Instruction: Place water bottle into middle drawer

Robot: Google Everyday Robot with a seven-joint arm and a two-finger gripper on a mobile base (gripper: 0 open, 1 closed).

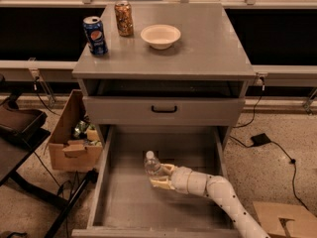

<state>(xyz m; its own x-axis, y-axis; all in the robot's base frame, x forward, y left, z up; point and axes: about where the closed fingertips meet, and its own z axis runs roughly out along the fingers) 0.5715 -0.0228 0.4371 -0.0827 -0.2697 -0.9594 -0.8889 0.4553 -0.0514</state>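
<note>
The water bottle (151, 164), clear with a white cap, stands upright inside the pulled-out middle drawer (130, 202), near its centre and toward the back. My gripper (159, 175) reaches in from the lower right on a white arm and is opening around the bottle's body, one finger behind it and one in front. The bottle's lower part is hidden by the fingers.
On the cabinet top (208, 48) stand a blue Pepsi can (95, 35), a gold-brown can (124, 18) and a white bowl (160, 35). A shallower drawer front with a black handle (164, 109) sits above. A cardboard box (74, 135) stands at the left, cables and a power brick (259, 139) at the right.
</note>
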